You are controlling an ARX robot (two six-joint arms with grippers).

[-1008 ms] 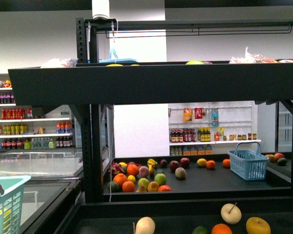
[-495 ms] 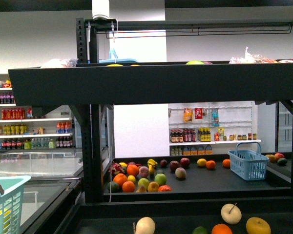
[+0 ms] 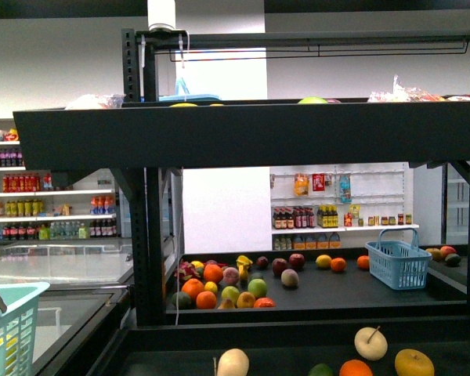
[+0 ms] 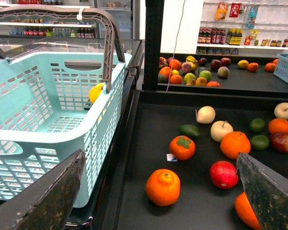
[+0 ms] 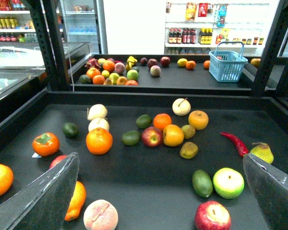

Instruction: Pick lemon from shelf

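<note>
Toward the back edge of the shelf's (image 3: 219, 133) lowest deck, right of its middle, the lemon (image 5: 198, 120) lies just beside a cream fruit with a stem (image 5: 181, 107), with a small olive-brown fruit (image 5: 188, 131) close on its near side. It looks firm and fairly light, though its smooth rind may slip; the jaws would best close across its widest part, coming from above to miss the neighbours. The right gripper (image 5: 161, 160) and left gripper (image 4: 159, 160) both hang over the deck, fingers spread wide, holding nothing. A pale blue basket (image 4: 48, 96) stands off the deck's left edge.
</note>
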